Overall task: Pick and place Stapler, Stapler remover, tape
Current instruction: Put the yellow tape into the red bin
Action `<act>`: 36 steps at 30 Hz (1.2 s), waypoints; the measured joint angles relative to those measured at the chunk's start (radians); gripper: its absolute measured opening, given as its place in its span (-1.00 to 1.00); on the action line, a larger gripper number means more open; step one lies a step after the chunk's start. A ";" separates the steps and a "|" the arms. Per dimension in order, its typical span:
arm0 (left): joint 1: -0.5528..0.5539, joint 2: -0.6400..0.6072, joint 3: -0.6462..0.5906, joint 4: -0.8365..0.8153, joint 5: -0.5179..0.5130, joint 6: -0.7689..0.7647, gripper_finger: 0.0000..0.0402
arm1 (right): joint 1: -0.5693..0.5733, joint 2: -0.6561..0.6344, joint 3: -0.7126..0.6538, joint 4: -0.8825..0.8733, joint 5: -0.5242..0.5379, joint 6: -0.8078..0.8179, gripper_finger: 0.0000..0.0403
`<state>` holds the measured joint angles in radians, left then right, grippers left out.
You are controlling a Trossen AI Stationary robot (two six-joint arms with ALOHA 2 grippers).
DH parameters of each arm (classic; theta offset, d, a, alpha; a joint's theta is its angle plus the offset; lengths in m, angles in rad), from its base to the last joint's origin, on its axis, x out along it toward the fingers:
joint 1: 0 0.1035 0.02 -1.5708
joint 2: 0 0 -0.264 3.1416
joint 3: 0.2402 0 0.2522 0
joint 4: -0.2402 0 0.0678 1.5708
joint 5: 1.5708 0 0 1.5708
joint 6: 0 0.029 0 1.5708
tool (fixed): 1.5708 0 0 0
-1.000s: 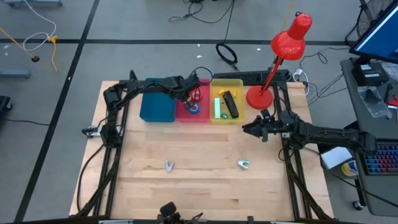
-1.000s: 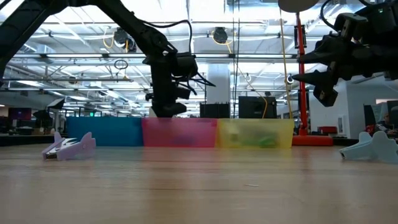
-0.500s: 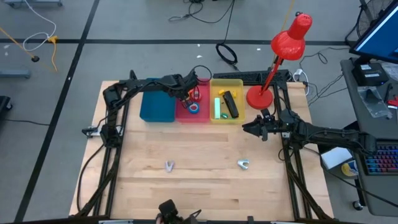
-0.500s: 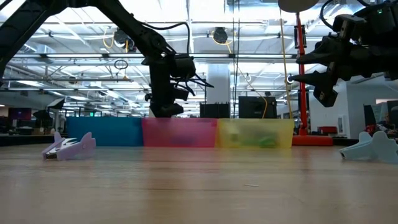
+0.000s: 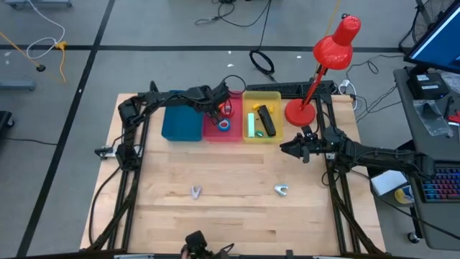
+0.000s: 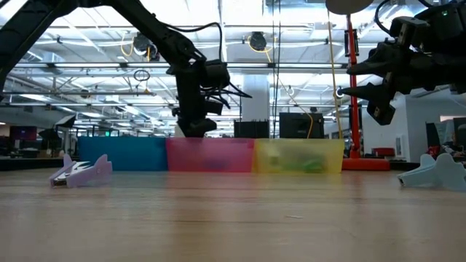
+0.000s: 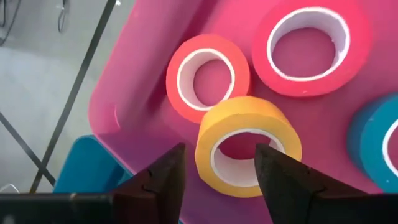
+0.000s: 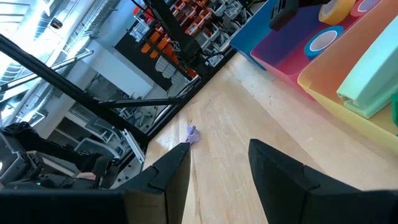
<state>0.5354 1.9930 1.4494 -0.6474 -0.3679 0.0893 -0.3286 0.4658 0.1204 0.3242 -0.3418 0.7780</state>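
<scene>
A: The left tool (image 7: 217, 177) hangs over the pink bin (image 5: 224, 129), its fingers parted either side of the yellow tape roll (image 7: 247, 146). The roll lies flat on the bin floor; nothing appears to be held.

B: And the other rolls?

A: An orange-red roll (image 7: 208, 76) touches the yellow one, a red roll (image 7: 311, 42) sits beside that, and a blue roll (image 7: 380, 146) is near the edge. The stapler (image 5: 267, 121) lies in the yellow bin (image 5: 261, 96) with a green piece beside it.

B: The right tool (image 5: 293, 150)?

A: It waits above the worktop (image 5: 237, 187) in front of the yellow bin, fingers apart, empty.

B: What might go wrong?

A: Two small clawed pieces (image 5: 195, 191) and (image 5: 281, 190) remain on the worktop. If the left arm rises carelessly, a finger could catch the yellow roll's rim and tip it out. The red lamp (image 5: 323, 65) also crowds the right arm.
</scene>
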 joint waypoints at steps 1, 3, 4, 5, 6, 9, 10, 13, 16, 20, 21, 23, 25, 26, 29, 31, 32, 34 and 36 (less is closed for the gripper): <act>0.000 0.000 0.000 0.004 0.000 0.007 -0.06 | 0.000 0.000 0.000 0.000 0.000 0.000 -0.23; 0.000 0.000 0.000 0.011 0.000 0.021 -0.07 | 0.000 0.000 0.000 0.000 0.000 0.000 -0.23; 0.002 0.000 0.000 0.014 -0.001 0.031 -0.08 | 0.000 0.000 0.000 0.000 0.000 0.000 -0.23; 0.004 0.000 0.000 0.017 -0.003 0.038 -0.09 | 0.000 0.000 0.000 0.000 -0.001 0.000 -0.23; 0.006 0.000 0.000 0.021 -0.004 0.041 -0.09 | 0.000 0.000 0.000 0.000 -0.001 0.000 -0.23; 0.010 0.000 0.000 0.024 -0.001 0.035 -0.12 | 0.000 0.000 0.000 0.000 -0.003 0.000 -0.23; 0.010 0.000 0.000 0.028 -0.001 0.033 -0.13 | 0.000 0.000 0.000 0.000 -0.003 0.000 -0.23; 0.010 0.000 0.000 0.047 0.000 0.033 -0.15 | 0.000 0.000 0.000 0.000 -0.003 -0.003 -0.23; 0.009 0.000 0.000 0.053 0.032 0.031 -0.18 | 0.000 0.000 0.000 0.000 -0.003 -0.003 -0.23; 0.009 0.021 0.000 0.053 0.076 0.009 -0.24 | 0.000 0.000 0.000 0.000 -0.004 -0.004 -0.23; 0.009 0.028 0.002 0.051 0.077 0.006 -0.25 | 0.000 0.000 0.000 0.000 -0.004 -0.003 -0.23; 0.007 0.036 0.005 0.039 0.087 0.000 -0.27 | 0.000 0.000 0.000 0.000 -0.004 -0.002 -0.23; -0.001 0.038 0.004 0.027 0.085 -0.013 -0.28 | 0.000 0.000 0.000 0.000 -0.004 -0.002 -0.23; -0.005 0.036 0.004 0.024 0.080 -0.018 -0.28 | 0.000 0.000 0.000 0.000 -0.004 -0.002 -0.23; -0.011 0.020 0.001 0.015 0.091 -0.025 -0.29 | 0.000 0.000 0.000 0.000 -0.004 -0.002 -0.23; -0.012 0.014 0.000 0.006 0.107 -0.029 -0.29 | 0.000 0.000 0.000 0.000 -0.004 -0.004 -0.23; -0.012 0.014 0.000 0.003 0.127 -0.036 -0.29 | 0.000 0.000 0.000 0.000 -0.004 -0.004 -0.23; -0.009 0.014 -0.001 -0.013 0.173 -0.050 -0.29 | 0.000 0.000 0.000 0.000 -0.004 -0.004 -0.23; -0.008 0.016 -0.002 -0.028 0.194 -0.066 -0.29 | 0.000 0.000 0.000 0.005 -0.004 -0.004 -0.23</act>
<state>0.5278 2.0094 1.4471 -0.6757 -0.1736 0.0236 -0.3283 0.4660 0.1204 0.3291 -0.3458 0.7742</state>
